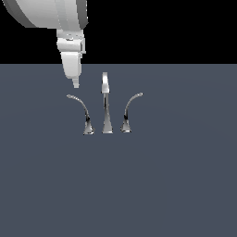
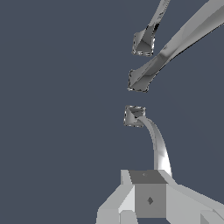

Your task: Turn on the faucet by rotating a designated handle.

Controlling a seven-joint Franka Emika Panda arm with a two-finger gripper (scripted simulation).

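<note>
Three chrome pieces make up the faucet (image 1: pixel 107 104) on the dark counter (image 1: pixel 176 185): an upright spout (image 1: pixel 106 92) in the middle and a curved lever on a cone base to either side. The handle (image 1: pixel 79 107) to be turned is the one on the exterior view's left, its thin arm arching up from its base and out toward that same side. The pincer (image 1: pixel 76 84) hangs above the handle's free tip, slightly toward the spout from it and apparently close over it, with a small gap showing in the exterior view (no contact that I can make out). So the handle lies just below the pincer, its long axis running from that tip down and toward the spout to its base.

Whether the pincer is spread or closed I cannot tell: in the exterior view its fingers merge into one narrow point, and it holds nothing visible. In the wrist view the pincer's body covers the handle's tip, and the spout and the other lever (image 2: pixel 148 33) are cut off at the picture's edge.
</note>
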